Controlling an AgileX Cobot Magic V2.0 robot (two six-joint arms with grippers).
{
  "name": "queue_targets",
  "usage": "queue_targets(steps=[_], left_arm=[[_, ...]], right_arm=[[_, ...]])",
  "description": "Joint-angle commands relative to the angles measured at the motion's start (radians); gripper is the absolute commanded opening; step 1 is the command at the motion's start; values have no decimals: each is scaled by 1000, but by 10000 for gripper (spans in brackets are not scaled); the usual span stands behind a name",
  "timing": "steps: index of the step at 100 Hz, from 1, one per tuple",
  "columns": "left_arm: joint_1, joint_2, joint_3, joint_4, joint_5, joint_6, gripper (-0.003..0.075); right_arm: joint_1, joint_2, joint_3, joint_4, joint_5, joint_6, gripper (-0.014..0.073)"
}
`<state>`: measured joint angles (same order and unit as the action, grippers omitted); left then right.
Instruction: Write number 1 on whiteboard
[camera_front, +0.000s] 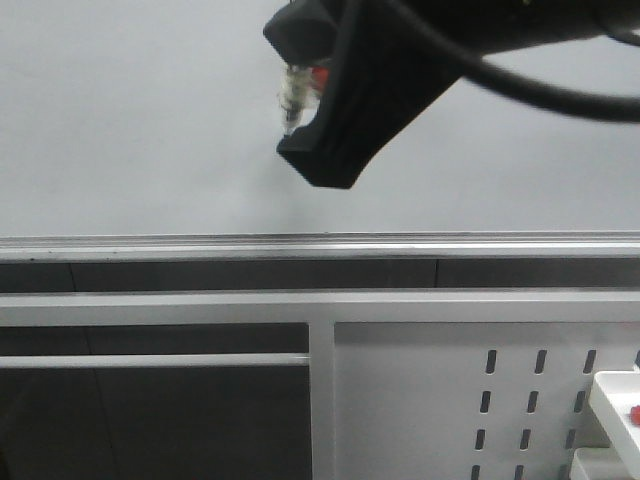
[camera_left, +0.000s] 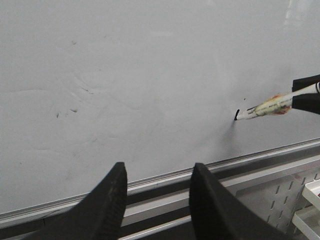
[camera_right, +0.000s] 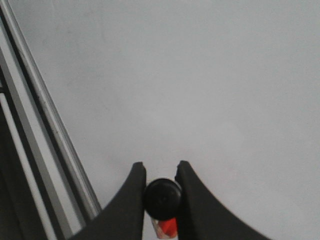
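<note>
The whiteboard (camera_front: 130, 120) fills the upper part of the front view, with its silver rail (camera_front: 200, 245) along the lower edge. My right gripper (camera_front: 300, 95) is shut on a white marker pen (camera_front: 293, 100) with a red blob, its tip against the board. In the right wrist view the gripper (camera_right: 160, 167) clamps the pen's black end (camera_right: 161, 197). The left wrist view shows the pen (camera_left: 265, 106) touching the whiteboard (camera_left: 125, 75). A very short black stroke of the number 1 (camera_left: 236, 115) sits at its tip, a tiny dot (camera_left: 244, 98) above. My left gripper (camera_left: 158, 167) is open and empty, in front of the board.
Below the rail run white frame bars (camera_front: 320, 305) and dark gaps. A white perforated metal panel (camera_front: 450, 400) stands at lower right, with a white tray (camera_front: 612, 395) holding something red at the right edge. Faint old smudges (camera_left: 67, 112) mark the board.
</note>
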<state>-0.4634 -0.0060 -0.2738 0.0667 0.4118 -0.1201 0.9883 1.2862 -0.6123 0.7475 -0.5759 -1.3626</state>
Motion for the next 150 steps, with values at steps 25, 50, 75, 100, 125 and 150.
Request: queue_targets(steps=[25, 50, 75, 100, 125, 150], left_arm=[[3, -1, -28, -7, -65, -9, 260], [3, -1, -28, -7, -65, -9, 260], [3, -1, -28, -7, -65, -9, 260], [3, -1, -28, -15, -65, -9, 260], [-1, 28, -62, -185, -108, 44, 260], [-24, 243, -226, -641, 102, 652, 261]], right_arm=[[-11, 119, -35, 9, -100, 86, -69], [-11, 135, -35, 9, -112, 93, -71], [30, 69, -35, 2, -49, 93, -77], [127, -164, -35, 41, 215, 93, -77], [136, -383, -42, 208, 400, 93, -77], [136, -418, -91, 234, 512, 93, -77]])
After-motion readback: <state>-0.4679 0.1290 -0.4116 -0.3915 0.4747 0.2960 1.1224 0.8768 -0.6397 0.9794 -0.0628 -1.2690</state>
